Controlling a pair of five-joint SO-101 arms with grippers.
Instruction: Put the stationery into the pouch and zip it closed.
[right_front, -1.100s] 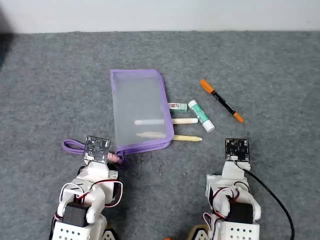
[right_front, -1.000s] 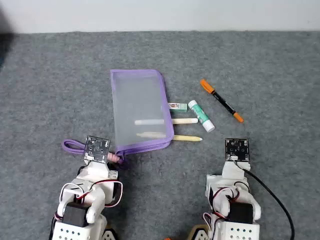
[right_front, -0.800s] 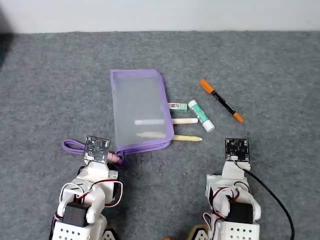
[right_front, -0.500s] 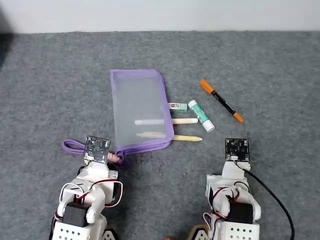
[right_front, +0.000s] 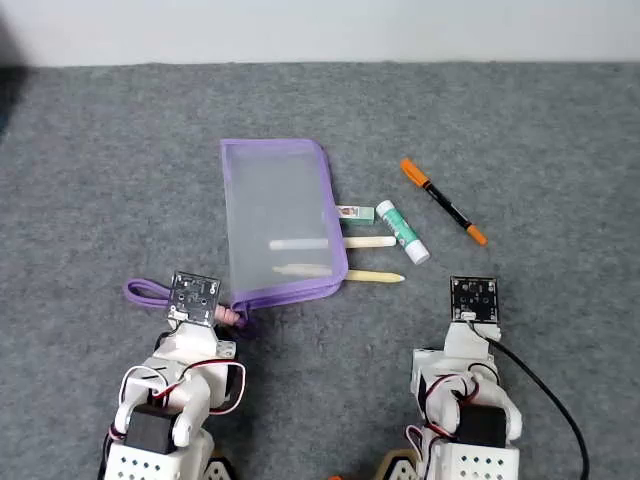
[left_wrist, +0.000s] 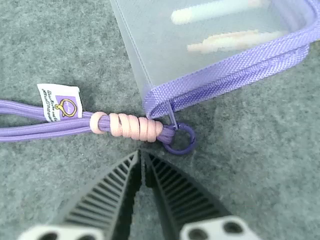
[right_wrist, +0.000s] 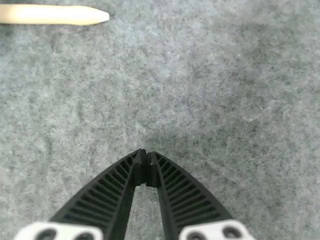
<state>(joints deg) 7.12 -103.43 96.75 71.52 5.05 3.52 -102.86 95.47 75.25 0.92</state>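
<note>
Strap (right_front: 146, 292): middle hidden under the left arm in the high view. A pink wrap (left_wrist: 129, 126) and ring (left_wrist: 180, 140) join it to the pouch corner.
Left gripper (left_wrist: 141, 156): fingers together, empty, just short of the wrap.
Pouch (right_front: 280, 200): translucent, flat on the grey mat (right_front: 560, 150). Two pale pencils (right_front: 330, 243) show through its face, ends poking past the right edge; inside or beneath, unclear.
Outside, right of pouch: eraser (right_front: 355, 212), glue stick (right_front: 402, 231), orange pen (right_front: 443, 201).
Right gripper (right_wrist: 146, 156): fingers together, empty, over mat.

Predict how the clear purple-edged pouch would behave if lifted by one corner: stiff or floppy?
Probably floppy: the pouch looks like thin translucent sheet with a woven fabric edge, so it would likely sag. It seems light, lying flat on the mat. The two pale sticks poking from its side may well slide out if it tilts.
</note>
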